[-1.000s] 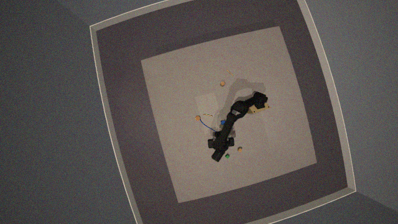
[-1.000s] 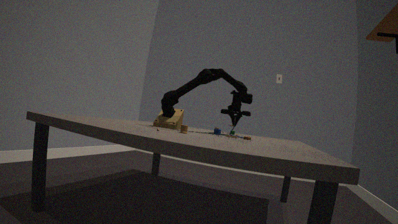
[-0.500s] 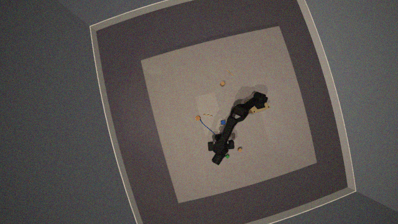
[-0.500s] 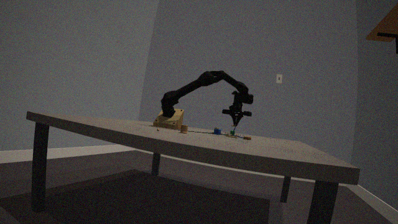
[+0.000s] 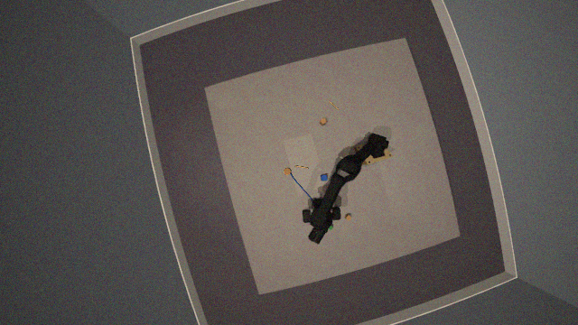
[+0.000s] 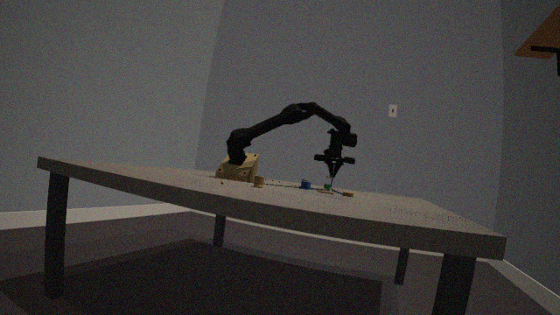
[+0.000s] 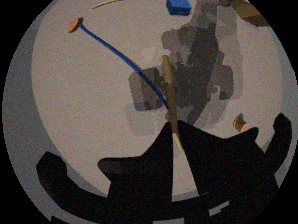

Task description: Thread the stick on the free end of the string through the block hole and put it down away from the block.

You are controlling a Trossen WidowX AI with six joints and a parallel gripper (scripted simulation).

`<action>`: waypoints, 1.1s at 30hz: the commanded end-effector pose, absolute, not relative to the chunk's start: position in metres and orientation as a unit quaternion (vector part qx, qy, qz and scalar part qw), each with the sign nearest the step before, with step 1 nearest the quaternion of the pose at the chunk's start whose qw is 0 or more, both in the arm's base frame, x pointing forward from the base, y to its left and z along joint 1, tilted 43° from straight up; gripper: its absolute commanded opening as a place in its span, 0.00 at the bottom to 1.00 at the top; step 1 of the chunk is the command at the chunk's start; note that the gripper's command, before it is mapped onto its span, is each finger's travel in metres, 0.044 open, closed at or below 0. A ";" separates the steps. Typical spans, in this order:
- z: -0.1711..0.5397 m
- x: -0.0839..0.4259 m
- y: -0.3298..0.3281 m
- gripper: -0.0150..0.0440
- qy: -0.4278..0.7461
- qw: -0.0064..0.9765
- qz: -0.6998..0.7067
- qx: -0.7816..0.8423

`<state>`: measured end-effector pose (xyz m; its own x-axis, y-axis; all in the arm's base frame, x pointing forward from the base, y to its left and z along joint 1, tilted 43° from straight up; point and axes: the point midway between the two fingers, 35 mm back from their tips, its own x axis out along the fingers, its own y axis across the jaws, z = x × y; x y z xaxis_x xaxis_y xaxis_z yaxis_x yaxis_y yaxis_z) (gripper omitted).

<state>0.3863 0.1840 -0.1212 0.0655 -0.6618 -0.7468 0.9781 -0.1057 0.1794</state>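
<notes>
My gripper [image 6: 332, 176] [image 7: 173, 124] points down a little above the table and is shut on the thin wooden stick [image 7: 170, 85]. The blue string [image 5: 300, 185] [image 7: 117, 51] runs almost straight from the round button [image 5: 287, 171] [image 6: 348, 194] [image 7: 74, 25] to the stick near the fingertips. A tan wooden piece [image 5: 323, 121] [image 6: 259, 181] stands farther off. A smaller wooden piece [image 5: 348, 217] [image 7: 241, 124] lies beside the gripper. No hole shows clearly, so I cannot tell which is the block.
A blue cube [image 5: 323, 177] [image 6: 305, 185] [image 7: 179, 6] lies between button and arm. A green object [image 5: 330, 227] [image 6: 327, 186] is close to the gripper. Loose sticks lie near the button [image 5: 302, 167] and farther off [image 5: 333, 105]. The arm's tan mount [image 5: 378, 159] [image 6: 247, 168] is behind.
</notes>
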 end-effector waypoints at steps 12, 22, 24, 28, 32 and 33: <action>-0.133 0.386 0.194 0.25 0.219 0.629 -0.649 0.367; -0.137 0.382 0.190 0.25 0.219 0.630 -0.649 0.367; -0.138 0.381 0.189 0.25 0.219 0.630 -0.649 0.367; -0.140 0.378 0.186 0.25 0.219 0.630 -0.649 0.367; -0.142 0.376 0.184 0.25 0.219 0.630 -0.649 0.367; -0.142 0.375 0.183 0.25 0.219 0.630 -0.649 0.367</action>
<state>0.3783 0.1860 -0.1396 0.0672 -0.6554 -0.7523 0.9768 -0.1103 0.1833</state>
